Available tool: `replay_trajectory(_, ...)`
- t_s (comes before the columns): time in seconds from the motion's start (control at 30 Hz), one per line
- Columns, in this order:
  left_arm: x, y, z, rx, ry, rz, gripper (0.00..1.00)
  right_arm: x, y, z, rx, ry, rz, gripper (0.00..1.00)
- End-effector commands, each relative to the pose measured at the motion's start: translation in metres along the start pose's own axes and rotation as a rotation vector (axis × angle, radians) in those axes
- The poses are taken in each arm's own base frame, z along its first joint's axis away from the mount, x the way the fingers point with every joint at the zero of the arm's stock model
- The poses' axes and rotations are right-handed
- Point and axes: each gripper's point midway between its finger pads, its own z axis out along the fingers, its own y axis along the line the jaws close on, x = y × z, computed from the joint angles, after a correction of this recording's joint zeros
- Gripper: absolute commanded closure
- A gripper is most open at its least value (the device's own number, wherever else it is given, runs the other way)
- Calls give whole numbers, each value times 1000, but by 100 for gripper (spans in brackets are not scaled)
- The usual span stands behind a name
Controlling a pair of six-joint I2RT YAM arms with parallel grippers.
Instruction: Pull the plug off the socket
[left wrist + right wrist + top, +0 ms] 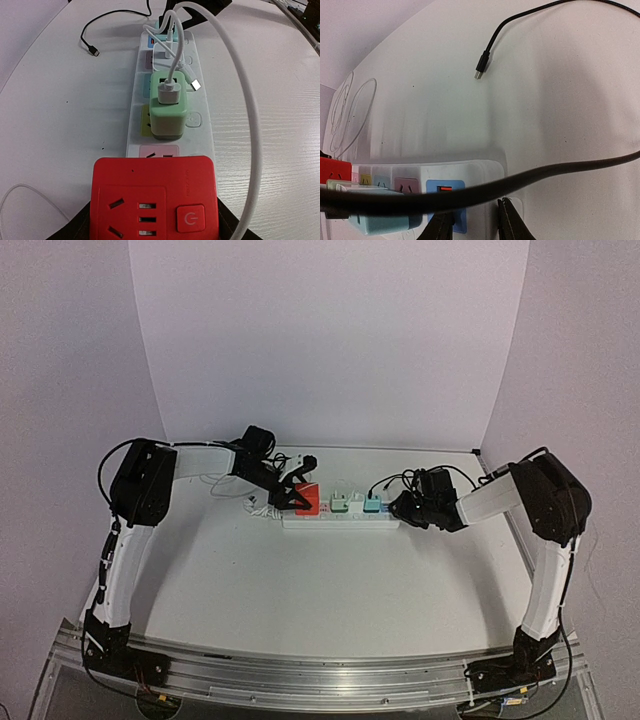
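The white power strip [340, 522] lies across the middle of the table, and it also shows in the left wrist view [202, 120] and the right wrist view [470, 172]. My left gripper [295, 498] is shut on a red cube plug [152, 197] over the strip's left end. Its dark fingers [82, 227] show on both sides of the plug. The slots of a pink-labelled outlet [159, 151] show just beyond the red plug. My right gripper [402, 510] is at the strip's right end with its jaws apart. Its fingertips [512, 225] rest by the blue label [446, 200].
A green plug [169, 107] with a white USB lead, a white charger [167, 55] and a cyan plug [380, 220] stand in the strip. A thick white cord [245, 100] loops on the right of the left wrist view. A loose black USB cable [485, 57] lies behind and crosses the right wrist view.
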Motion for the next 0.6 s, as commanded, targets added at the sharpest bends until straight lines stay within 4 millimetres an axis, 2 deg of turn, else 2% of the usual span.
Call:
replay_trajectory(0.0, -83, 2, -34, -42, -145, 197, 100, 32, -18, -6, 66, 106, -21, 72)
replay_trajectory(0.33, -89, -5, -37, -10, -168, 189, 100, 32, -15, -8, 61, 117, -45, 70)
replay_trajectory(0.57, -101, 0, -42, -29, -203, 185, 100, 36, -18, -6, 67, 129, -43, 69)
